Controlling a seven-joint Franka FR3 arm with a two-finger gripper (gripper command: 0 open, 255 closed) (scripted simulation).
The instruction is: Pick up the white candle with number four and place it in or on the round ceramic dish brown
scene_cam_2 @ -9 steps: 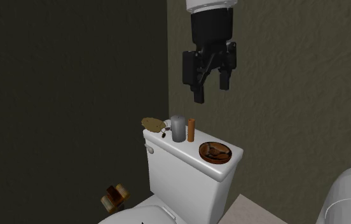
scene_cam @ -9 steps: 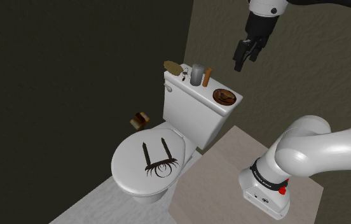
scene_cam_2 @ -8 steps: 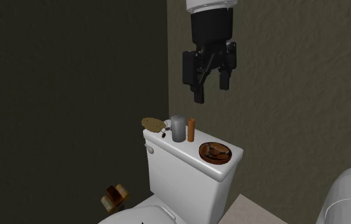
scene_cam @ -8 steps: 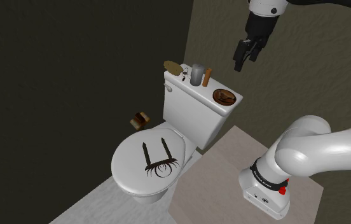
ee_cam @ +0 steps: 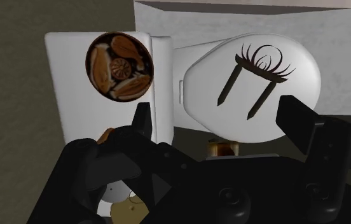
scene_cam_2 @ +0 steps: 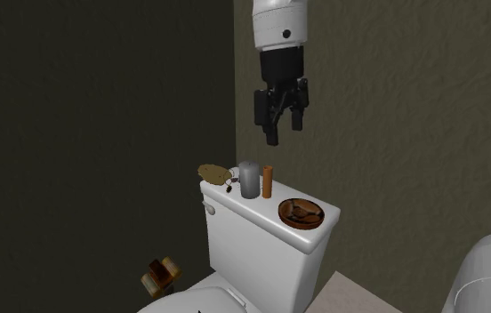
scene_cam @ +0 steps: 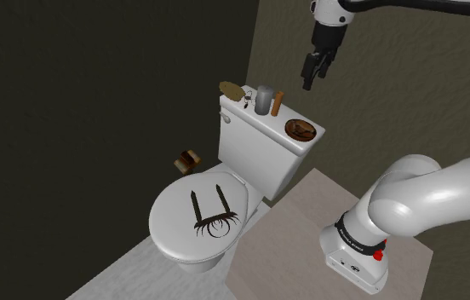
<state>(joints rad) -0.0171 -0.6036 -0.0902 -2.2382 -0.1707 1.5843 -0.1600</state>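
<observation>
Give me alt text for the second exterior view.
The black two-finger end effector hangs open and empty above a white toilet tank. On the tank's lid stand a grey cylindrical candle and a slim orange cylinder, with a round brown dish beside them.

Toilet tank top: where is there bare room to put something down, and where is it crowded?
Bare: the strip of tank lid between the orange cylinder and the brown dish, and the closed seat lid below. Crowded: the lid's corner end, where the grey candle and a flat brown oval stand close.
</observation>
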